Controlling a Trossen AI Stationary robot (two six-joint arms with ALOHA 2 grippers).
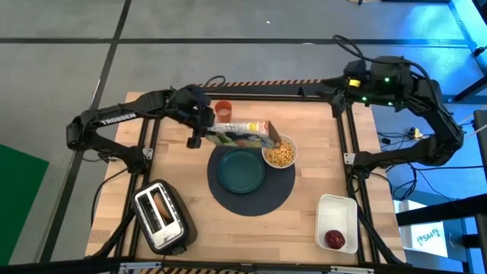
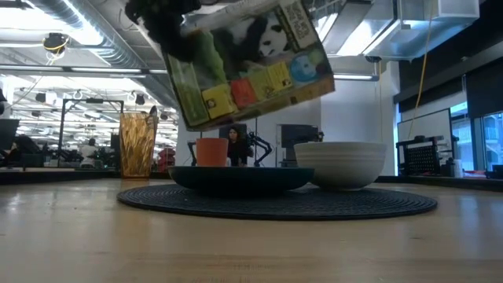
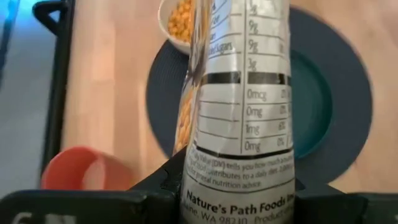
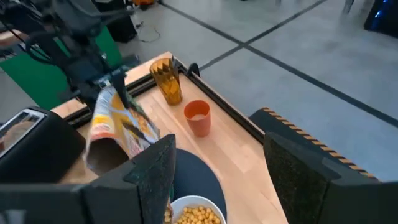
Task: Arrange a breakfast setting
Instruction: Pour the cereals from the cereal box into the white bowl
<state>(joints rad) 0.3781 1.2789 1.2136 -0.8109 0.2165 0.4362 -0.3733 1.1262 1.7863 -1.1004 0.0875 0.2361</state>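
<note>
1. Looking down from above, my left gripper (image 1: 199, 131) clamps the bottom end of a cereal bag (image 1: 245, 133), tipped sideways with its mouth over the white bowl (image 1: 279, 154) of cereal; the bowl sits on the dark-blue mat (image 1: 251, 199) beside the teal plate (image 1: 241, 169).
2. At table level, the bag hangs tilted above plate and bowl.
3. My left wrist shows my fingers (image 3: 155, 186) pinching the bag.
4. My right gripper (image 4: 214, 177) waits with jaws apart, holding nothing, above the table's far right corner.
</note>
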